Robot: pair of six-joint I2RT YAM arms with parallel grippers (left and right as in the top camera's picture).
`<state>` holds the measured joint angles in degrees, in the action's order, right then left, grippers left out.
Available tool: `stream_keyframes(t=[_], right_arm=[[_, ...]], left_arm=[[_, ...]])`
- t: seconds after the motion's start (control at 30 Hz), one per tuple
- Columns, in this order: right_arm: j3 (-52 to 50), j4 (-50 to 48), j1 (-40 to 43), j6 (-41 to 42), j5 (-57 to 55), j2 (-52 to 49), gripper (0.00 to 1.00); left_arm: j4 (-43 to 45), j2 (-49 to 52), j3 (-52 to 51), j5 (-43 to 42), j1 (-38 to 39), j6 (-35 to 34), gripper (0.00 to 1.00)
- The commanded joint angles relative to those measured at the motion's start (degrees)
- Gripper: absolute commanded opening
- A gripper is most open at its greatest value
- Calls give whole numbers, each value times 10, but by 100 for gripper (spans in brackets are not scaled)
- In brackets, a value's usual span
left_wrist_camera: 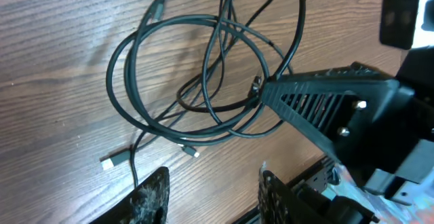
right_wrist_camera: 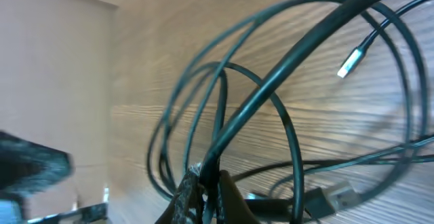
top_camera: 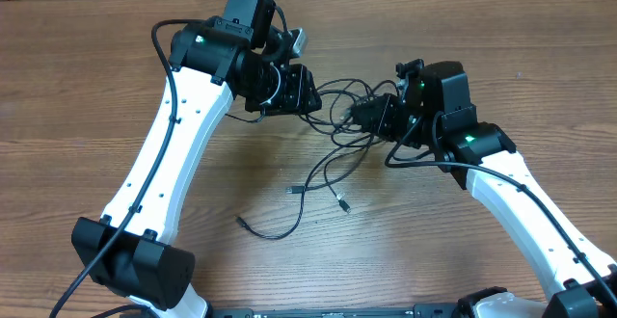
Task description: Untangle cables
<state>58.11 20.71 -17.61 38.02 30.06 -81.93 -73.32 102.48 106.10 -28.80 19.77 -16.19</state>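
Note:
The cables (top_camera: pixel 328 154) are thin black cords hanging tangled in loops above the wooden table between my two arms, with silvery plug ends (top_camera: pixel 342 203) trailing toward the front. My left gripper (top_camera: pixel 310 96) hangs above the tangle's left side, open and empty; in the left wrist view its fingers (left_wrist_camera: pixel 211 193) frame bare wood below the cable loops (left_wrist_camera: pixel 203 75). My right gripper (top_camera: pixel 359 116) is shut on a cable strand at the tangle's right side; in the right wrist view its fingertips (right_wrist_camera: pixel 207 193) pinch the cords (right_wrist_camera: pixel 271 81).
The wooden table (top_camera: pixel 96 87) extends all round the tangle. A loose cable end (top_camera: pixel 243 222) lies toward the front left. The left arm's base (top_camera: pixel 135 260) stands at the front left, the right arm's link (top_camera: pixel 540 212) at the front right.

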Motion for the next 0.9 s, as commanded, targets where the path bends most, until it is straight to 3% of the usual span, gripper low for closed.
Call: stream_keyframes(t=[0.0,0.13,0.37,0.77,0.87], right_arm=[[0,-23,0,12,31,2,4],[0,-39,0,30,35,2,4],[0,-72,0,80,35,2,4],[0,-146,0,178,48,2,4],[0,-146,0,182,48,2,4]], left_arm=[[-12,-12,-3,3,-3,-19,43],[-26,-12,-3,3,-2,-34,43],[-45,-12,-3,3,-2,-70,56],[-26,-1,-3,-5,-2,-148,55],[-16,11,-3,-30,-2,-195,60]])
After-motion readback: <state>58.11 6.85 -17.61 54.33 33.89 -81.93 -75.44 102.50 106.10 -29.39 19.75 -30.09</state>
